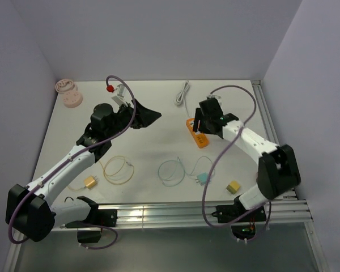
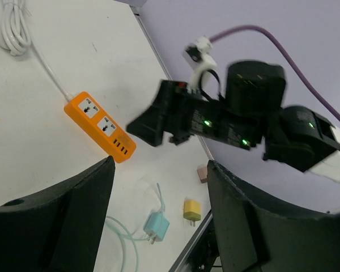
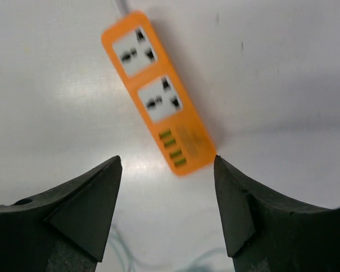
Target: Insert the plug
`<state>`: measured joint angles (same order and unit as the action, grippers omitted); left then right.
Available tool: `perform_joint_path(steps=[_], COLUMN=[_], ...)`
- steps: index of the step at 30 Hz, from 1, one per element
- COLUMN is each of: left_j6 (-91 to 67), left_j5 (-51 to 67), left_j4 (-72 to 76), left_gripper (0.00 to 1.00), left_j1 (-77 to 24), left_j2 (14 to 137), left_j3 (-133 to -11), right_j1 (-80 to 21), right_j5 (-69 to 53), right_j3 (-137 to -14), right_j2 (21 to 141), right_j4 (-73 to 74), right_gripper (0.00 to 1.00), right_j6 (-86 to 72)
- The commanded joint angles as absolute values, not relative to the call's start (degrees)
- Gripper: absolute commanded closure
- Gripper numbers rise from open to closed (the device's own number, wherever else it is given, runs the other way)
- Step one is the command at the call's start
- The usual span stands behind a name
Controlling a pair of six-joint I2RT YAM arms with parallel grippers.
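Observation:
The orange power strip (image 1: pixel 197 136) (image 2: pixel 99 126) (image 3: pixel 158 93) lies at the table's centre right, with two sockets and a row of USB ports. Its white cable (image 1: pixel 182 92) is coiled behind it. My right gripper (image 1: pixel 199 126) (image 3: pixel 167 160) hovers over the strip's USB end, open and holding nothing. A light blue plug (image 1: pixel 202 178) (image 2: pixel 156 226) with its cable lies on the table nearer the front, and a yellow plug (image 1: pixel 233 187) (image 2: pixel 192 209) rests beside it. My left gripper (image 1: pixel 150 116) (image 2: pixel 160 164) is open and empty, left of the strip and pointing towards it.
Another yellow plug (image 1: pixel 90 182) with a looped yellow cable lies front left. A pink round object (image 1: pixel 69 93) sits in the back left corner. A metal rail (image 1: pixel 204 212) runs along the front edge. Walls close the left, back and right sides.

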<state>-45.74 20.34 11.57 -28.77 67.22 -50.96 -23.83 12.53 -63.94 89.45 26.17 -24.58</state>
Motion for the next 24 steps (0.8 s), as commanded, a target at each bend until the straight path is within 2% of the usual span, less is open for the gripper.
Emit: perform_joint_path(steps=[1,6,13,16,20,24], left_j6=[-45.2,-45.9,-45.1,-45.3,-46.0,-45.1], left_j5=[20.0,21.4,20.8,19.5,18.1,17.4], left_j4=[14.4,16.3,14.5,13.4,10.6,8.9], left_gripper=[0.28,0.31,0.31,0.31,0.32,0.27], left_j1=[-29.1,-29.4,-29.5,-29.5,-29.6,-29.7], left_j2=[65.7,66.0,64.9,63.5,63.5,63.1], left_j3=[-50.1,-49.0,-49.2,-49.3,-50.4,-50.6], right_j1=[-24.3,-24.4,-24.5,-24.4,-24.4,-24.4], right_j5=[11.6,5.3,5.3,4.7,2.3,0.8], right_j3=[-55.0,-40.7,-34.8,-35.1,-35.0,-34.2], right_j2=[79.0,61.5,45.6,44.5,46.7,48.4], right_j4=[27.7,25.0,35.5,40.4,43.8,46.1], right_gripper=[0.28,0.45,0.48,0.42,0.24,0.19], right_j6=[-35.1,-40.0,-52.7,-57.0,-59.0,-61.2])
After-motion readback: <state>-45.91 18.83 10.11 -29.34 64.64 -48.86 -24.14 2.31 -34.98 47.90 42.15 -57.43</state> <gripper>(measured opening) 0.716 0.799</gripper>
